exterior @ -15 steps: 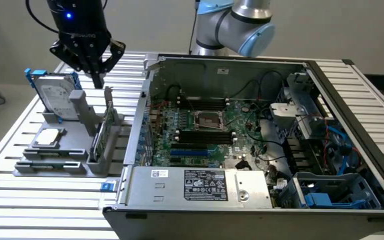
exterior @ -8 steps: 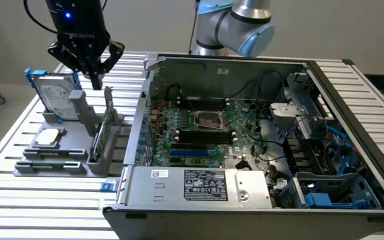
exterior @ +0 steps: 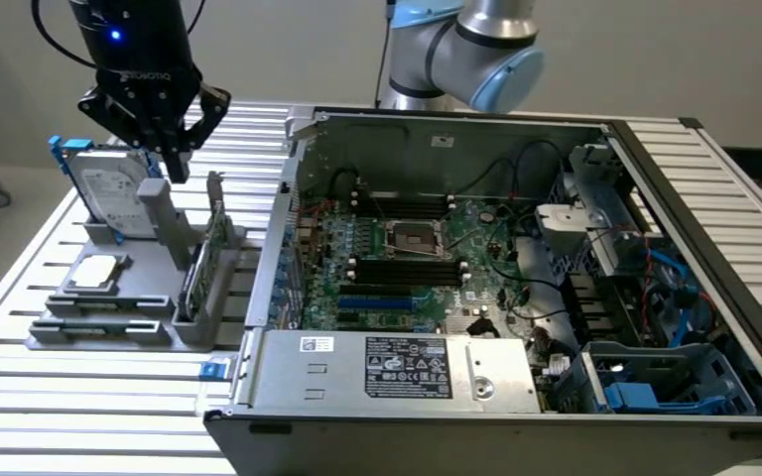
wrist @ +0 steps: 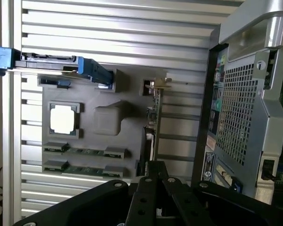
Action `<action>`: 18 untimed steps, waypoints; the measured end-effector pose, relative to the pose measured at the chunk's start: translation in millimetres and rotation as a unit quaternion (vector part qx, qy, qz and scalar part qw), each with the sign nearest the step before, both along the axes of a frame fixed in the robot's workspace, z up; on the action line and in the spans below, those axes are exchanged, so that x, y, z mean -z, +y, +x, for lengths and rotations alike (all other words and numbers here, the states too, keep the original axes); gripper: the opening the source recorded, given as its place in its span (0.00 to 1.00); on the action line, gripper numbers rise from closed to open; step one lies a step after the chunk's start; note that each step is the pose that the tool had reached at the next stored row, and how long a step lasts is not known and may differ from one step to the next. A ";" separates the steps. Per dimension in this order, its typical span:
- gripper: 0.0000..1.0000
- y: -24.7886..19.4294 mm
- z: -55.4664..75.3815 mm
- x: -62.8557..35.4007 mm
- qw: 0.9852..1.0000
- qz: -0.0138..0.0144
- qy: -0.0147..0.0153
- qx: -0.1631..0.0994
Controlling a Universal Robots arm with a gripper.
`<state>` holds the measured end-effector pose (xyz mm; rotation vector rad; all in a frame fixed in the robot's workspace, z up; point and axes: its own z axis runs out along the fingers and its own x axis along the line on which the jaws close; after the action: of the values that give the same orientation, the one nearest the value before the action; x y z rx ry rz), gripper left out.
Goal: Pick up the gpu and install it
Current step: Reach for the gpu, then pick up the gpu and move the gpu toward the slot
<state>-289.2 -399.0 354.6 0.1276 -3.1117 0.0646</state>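
Hovering over the grey parts holder (exterior: pixel 51 332) right now is the gripper (exterior: pixel 176 164), with its black fingers pinched together and nothing between them. So it's empty-handed, not touching anything as far as I can see.

The gpu (exterior: pixel 206 260) is sitting in the holder, standing on its edge in a slot on the side closest to the computer case (exterior: pixel 487 436). Its silver bracket end points up toward the far side of the slatted table (exterior: pixel 37 397). In the exterior view the fingertips sit a bit above and to the exterior view's left of the card's top end, roughly between the card and the hard drive (exterior: pixel 110 193). That drive, the one with the blue frame, is propped upright at the back of the holder.

The wrist view looks straight down past the closed fingertips (wrist: pixel 155 165), and the gpu (wrist: pixel 153 113) shows edge-on as a thin strip, apart from the gripper. The holder (wrist: pixel 108 117) also carries a small silver square module (wrist: pixel 63 117) lying flat, plus a couple of memory sticks (wrist: pixel 85 151) in their grooves.

The case lies open on its side just beside the holder, motherboard (exterior: pixel 408 268) exposed and power supply (exterior: pixel 395 367) along the near edge. The arm's blue-capped joint (exterior: pixel 487 55) is behind the case.
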 end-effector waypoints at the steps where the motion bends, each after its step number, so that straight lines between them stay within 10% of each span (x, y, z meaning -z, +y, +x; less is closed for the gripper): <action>1: 0.11 0.0 -1.8 0.6 1.000 -0.001 0.000 0.000; 18: 0.17 0.0 -4.9 1.6 1.000 -0.002 0.000 -0.002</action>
<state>-294.1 -399.0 353.0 0.1330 -3.1113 0.0702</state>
